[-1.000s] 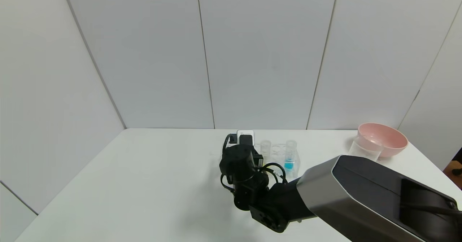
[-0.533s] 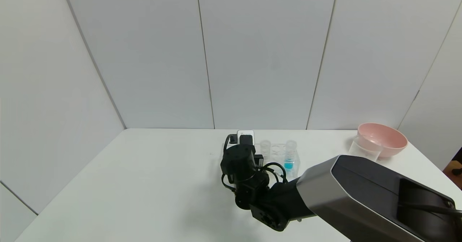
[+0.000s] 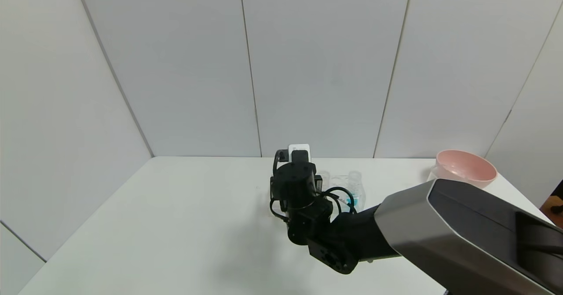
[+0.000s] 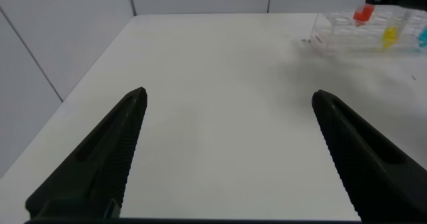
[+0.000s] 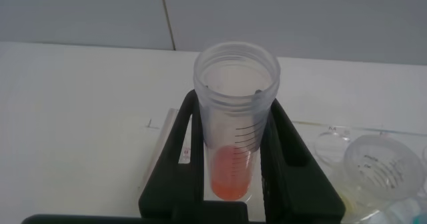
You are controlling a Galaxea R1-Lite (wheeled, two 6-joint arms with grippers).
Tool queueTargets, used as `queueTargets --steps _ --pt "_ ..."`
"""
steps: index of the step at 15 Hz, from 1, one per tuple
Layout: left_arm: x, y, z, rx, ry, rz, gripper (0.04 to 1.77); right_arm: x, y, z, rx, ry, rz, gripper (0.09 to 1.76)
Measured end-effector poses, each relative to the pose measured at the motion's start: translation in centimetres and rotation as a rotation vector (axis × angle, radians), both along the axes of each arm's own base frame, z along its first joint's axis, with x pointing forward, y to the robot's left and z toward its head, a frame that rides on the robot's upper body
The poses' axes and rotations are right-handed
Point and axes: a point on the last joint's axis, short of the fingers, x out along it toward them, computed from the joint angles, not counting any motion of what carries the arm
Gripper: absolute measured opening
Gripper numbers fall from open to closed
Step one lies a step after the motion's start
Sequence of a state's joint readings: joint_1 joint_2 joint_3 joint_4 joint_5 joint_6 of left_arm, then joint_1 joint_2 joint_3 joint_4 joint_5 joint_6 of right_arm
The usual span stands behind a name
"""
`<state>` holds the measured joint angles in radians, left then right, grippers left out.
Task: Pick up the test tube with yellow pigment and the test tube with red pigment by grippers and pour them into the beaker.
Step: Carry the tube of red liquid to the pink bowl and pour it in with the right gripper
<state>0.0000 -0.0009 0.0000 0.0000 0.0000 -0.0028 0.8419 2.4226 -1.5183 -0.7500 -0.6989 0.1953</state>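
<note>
My right gripper is shut on the test tube with red pigment, fingers on both sides below its rim. It holds the tube upright, raised partly above the clear rack. The test tube with yellow pigment stands in the rack beside it. In the left wrist view the red tube sits higher than the yellow tube. My left gripper is open and empty, well above bare table, far from the rack. In the head view my right arm's wrist hides the gripper, and the arm covers the beaker.
A blue-liquid tube stands at the right end of the rack. A pink bowl sits at the table's far right corner. The white table is bare on its left half. Walls close off the back.
My right wrist has risen and lifted the red tube upward in the rack. The right arm now covers the beaker, which showed beside the pink bowl before.
</note>
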Motion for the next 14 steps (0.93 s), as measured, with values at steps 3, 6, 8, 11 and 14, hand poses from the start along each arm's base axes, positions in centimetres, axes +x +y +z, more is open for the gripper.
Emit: queueTargets --steps 3,6,8,11,14 --pt "0.0 0.0 0.0 0.0 0.0 0.0 1.76 -0.6 -0.6 4.1 0.035 -0.058 0.021 0.54" --pt "0.0 0.0 0.0 0.0 0.0 0.0 1.76 -1.2 -2.6 8.5 0.078 -0.098 0.04 0.54" --pt "0.0 0.0 0.0 0.0 0.0 0.0 1.76 -1.1 -6.0 11.4 0.099 -0.12 0.058 0.54" --pt "0.0 0.0 0.0 0.0 0.0 0.0 1.76 0.0 -14.9 13.5 0.09 -0.116 0.068 0.54" --pt "0.0 0.0 0.0 0.0 0.0 0.0 1.76 0.7 -26.0 14.1 0.077 -0.103 0.023 0.54"
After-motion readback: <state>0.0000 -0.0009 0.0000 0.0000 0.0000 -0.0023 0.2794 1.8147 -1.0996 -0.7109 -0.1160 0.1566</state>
